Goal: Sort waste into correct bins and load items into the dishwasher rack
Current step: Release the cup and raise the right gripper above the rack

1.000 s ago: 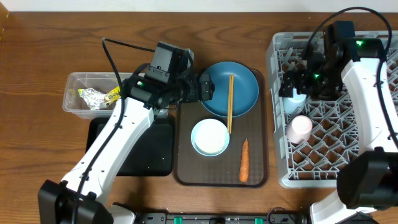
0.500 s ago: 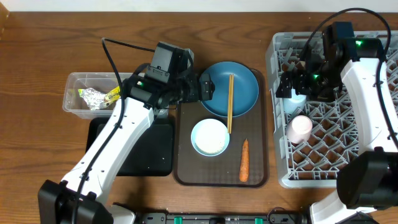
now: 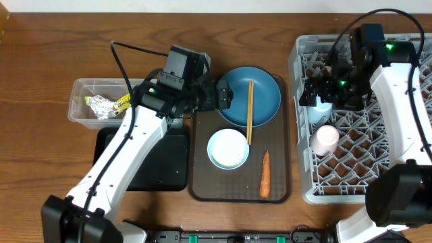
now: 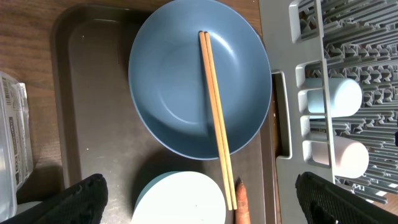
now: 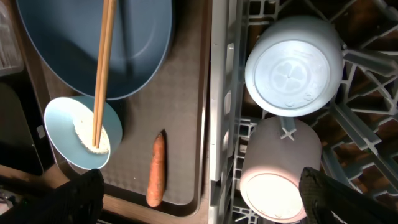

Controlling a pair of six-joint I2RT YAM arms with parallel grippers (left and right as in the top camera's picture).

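Left gripper (image 3: pixel 223 95): is hovering over the left rim of the large round blue plate (image 3: pixel 264 91), its fingers (image 4: pixel 78 200) standing wide apart and gripping nothing.
Right gripper (image 3: pixel 314 92): is hanging over the far left part of the large square grey plastic dishwasher rack (image 3: pixel 364 162), its fingers (image 5: pixel 74 199) likewise spread wide and empty.
Already racked: the light blue cup (image 5: pixel 292 65) and the pink cup (image 5: pixel 280 168) are sitting along the rack's left edge, just beside each other, the pink one nearer.
Waiting: the plate is lying at the far end of the brown rectangular serving tray (image 3: pixel 202 179). The pair of wooden chopsticks (image 3: pixel 250 111) is resting across it, its near tips reaching the right rim of the white bowl with a light blue outside (image 3: pixel 226 150).
Waste: the small orange carrot (image 3: pixel 265 173) is lying on the serving tray, right of the bowl. White rice-like food scraps (image 5: pixel 93 134) are sitting in the bowl. The crumpled silver-foil and yellow-green wrapper (image 3: pixel 102 106) is lying in the clear rectangular plastic tub (image 3: pixel 82 86) on the left of the table (image 3: pixel 54 40).
Step, judged: the left arm is probably lining up on the chopsticks or the plate.
Risk, chopsticks: they are lying thin and flat on a smooth plate, so closing fingers may be skidding off or catching only one.
Risk, plate: lifting it first would be tipping the loose chopsticks off.
Risk, bowl: dragged chopstick tips could be nudging it, and racking it unemptied would be carrying scraps into the rack.
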